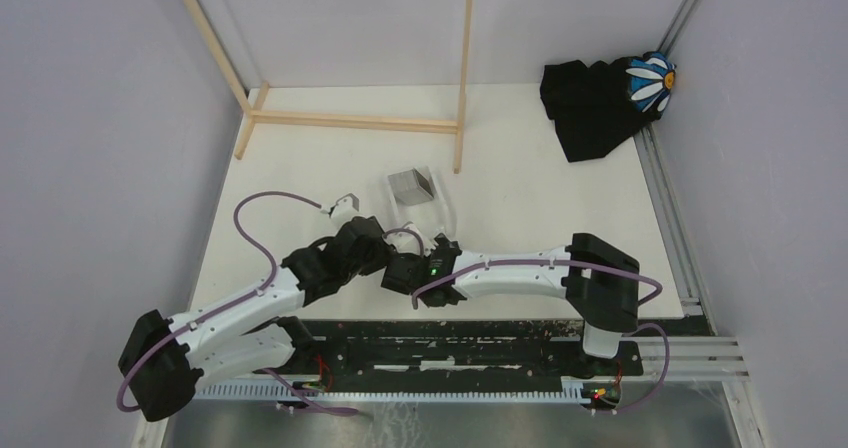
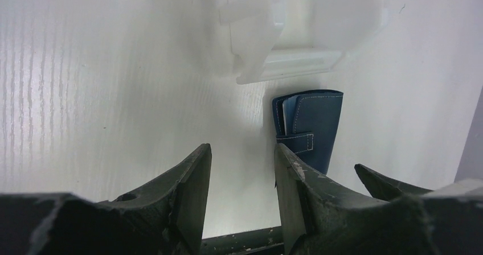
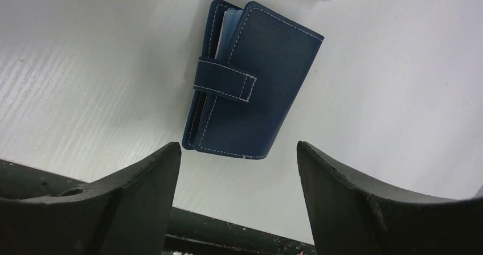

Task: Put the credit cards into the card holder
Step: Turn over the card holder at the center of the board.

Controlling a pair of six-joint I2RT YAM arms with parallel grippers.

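Card holder (image 3: 250, 81) lies folded on the table (image 3: 85, 67), just ahead of the right gripper (image 3: 238, 149) and left gripper (image 2: 242, 149), both gaping empty. Long axis points away from them, slightly tilted. From above, arms (image 1: 520, 273) hide it.

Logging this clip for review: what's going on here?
Both arms are bent over the folded navy card holder, which lies closed on the table, strap across its front. The right gripper hovers just short of it, jaws wide and empty; the left gripper is beside it, also open and empty. A clear plastic box sits beyond.
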